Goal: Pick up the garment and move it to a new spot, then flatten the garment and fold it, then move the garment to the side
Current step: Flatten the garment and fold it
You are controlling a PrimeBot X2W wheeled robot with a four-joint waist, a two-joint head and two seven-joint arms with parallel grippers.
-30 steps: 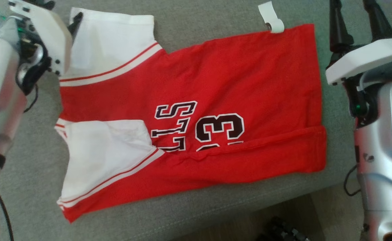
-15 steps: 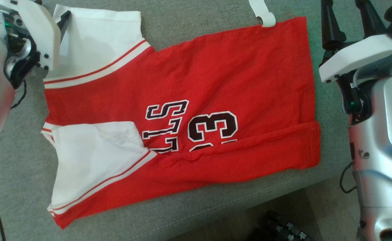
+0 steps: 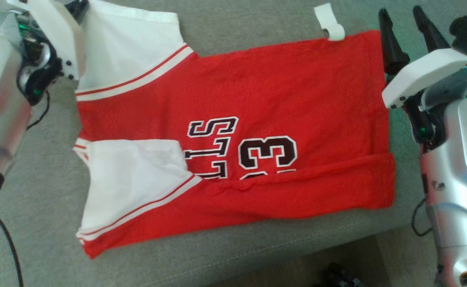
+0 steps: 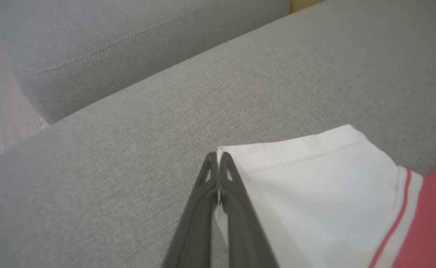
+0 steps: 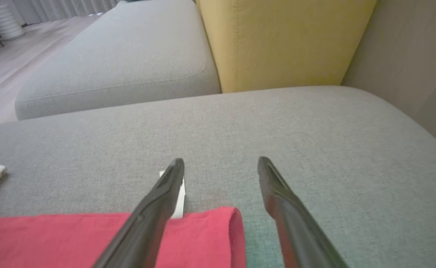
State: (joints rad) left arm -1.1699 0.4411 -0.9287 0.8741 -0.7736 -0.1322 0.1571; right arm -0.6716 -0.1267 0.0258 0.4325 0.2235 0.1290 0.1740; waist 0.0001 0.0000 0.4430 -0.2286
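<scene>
Head view: the garment (image 3: 257, 91), a red jersey with white sleeves, is seen spread across the middle of the frame on a grey sofa cushion (image 3: 233, 249). Its lower long edge is already turned up over the printed number. In the left wrist view the left end effector (image 4: 218, 158) is seen clamped, fingers together, on the corner of the white sleeve (image 4: 307, 178), which sits at the upper left of the head view. The right end effector (image 5: 221, 165) is held with its fingers apart over the red hem corner, beside a white label (image 5: 180, 195), and nothing is gripped by it. The cloth is judged to be light, soft and limp, so sagging and creasing are to be expected when it is lifted. Hold is best taken at stitched hems and corners, where the layers can be pinched together. Both upper corners should be gripped so that a fold can be carried over evenly.
</scene>
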